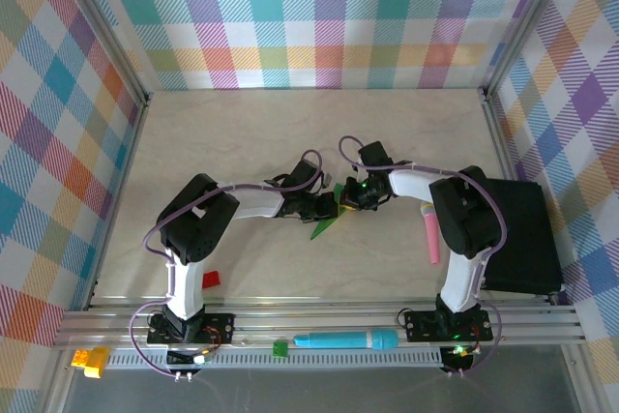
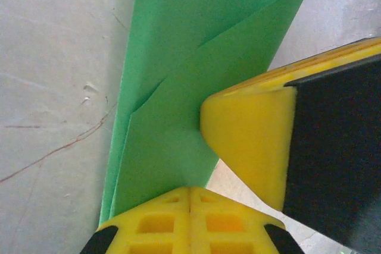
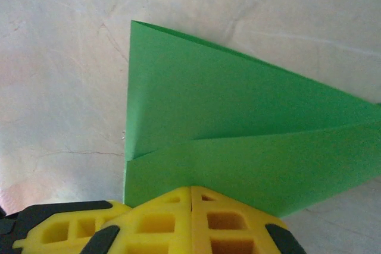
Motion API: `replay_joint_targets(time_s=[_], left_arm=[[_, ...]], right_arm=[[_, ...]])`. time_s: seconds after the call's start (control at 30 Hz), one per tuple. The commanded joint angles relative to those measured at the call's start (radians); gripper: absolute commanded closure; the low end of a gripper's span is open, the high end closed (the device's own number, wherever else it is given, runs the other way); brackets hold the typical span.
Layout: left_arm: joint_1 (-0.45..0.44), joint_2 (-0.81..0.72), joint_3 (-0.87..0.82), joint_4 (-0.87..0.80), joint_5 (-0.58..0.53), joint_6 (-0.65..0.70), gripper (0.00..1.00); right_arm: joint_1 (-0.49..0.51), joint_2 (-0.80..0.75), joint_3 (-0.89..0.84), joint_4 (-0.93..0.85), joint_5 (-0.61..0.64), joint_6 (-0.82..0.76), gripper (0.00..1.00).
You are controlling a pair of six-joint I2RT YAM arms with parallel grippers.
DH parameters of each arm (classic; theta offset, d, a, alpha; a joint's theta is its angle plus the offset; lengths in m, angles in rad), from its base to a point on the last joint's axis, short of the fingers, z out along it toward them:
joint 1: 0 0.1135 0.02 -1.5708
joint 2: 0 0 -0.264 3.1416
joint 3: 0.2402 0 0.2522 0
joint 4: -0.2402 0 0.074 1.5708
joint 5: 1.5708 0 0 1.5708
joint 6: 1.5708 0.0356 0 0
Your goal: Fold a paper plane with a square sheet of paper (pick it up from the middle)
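The left gripper (image 2: 190,200), jaws pressed together, presses down on the folded green paper plane (image 2: 172,87). The right gripper (image 3: 191,197) presses on it too, just beside, over the beige table (image 3: 59,57).

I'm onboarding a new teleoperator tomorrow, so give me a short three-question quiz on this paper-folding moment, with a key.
1. True or false: the left pincer and the right pincer are both shut and pressing on the folded green paper.
2. In the top view, which lies just below the aluminium rail? A. teal marker B. black tray C. pink cylinder
3. Fill the gap: the red block lies on the table beside the ___ arm.
Key: 1 true; 2 A; 3 left.
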State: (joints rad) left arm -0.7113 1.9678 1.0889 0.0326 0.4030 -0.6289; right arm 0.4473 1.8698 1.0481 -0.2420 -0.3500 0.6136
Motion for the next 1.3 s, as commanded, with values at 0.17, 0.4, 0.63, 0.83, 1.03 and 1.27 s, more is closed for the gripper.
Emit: replay_joint_targets(time_s=[0.17, 0.4, 0.63, 0.83, 1.03, 1.27], left_arm=[[-0.002, 0.043, -0.077, -0.167, -0.045, -0.034, 1.00], [-0.002, 0.058, -0.121, -0.159, -0.038, -0.066, 1.00], [-0.001, 0.058, -0.083, -0.167, -0.030, -0.058, 1.00], [-0.002, 0.057, -0.057, -0.169, -0.024, -0.058, 1.00], [-0.004, 0.048, -0.043, -0.158, -0.019, -0.072, 1.00], [-0.003, 0.032, -0.042, -0.135, -0.013, -0.100, 1.00]], right_arm=[[-0.095, 0.017, -0.091, 0.127, 0.037, -0.056, 1.00], [-0.207, 0.033, -0.089, 0.219, 0.028, -0.053, 1.00], [-0.243, -0.017, -0.018, 0.143, 0.039, -0.061, 0.99], [-0.236, -0.110, -0.035, 0.082, -0.083, -0.034, 0.97], [-0.154, -0.114, -0.069, 0.082, -0.199, -0.007, 0.97], [-0.072, -0.030, -0.054, 0.097, -0.211, 0.024, 0.99]])
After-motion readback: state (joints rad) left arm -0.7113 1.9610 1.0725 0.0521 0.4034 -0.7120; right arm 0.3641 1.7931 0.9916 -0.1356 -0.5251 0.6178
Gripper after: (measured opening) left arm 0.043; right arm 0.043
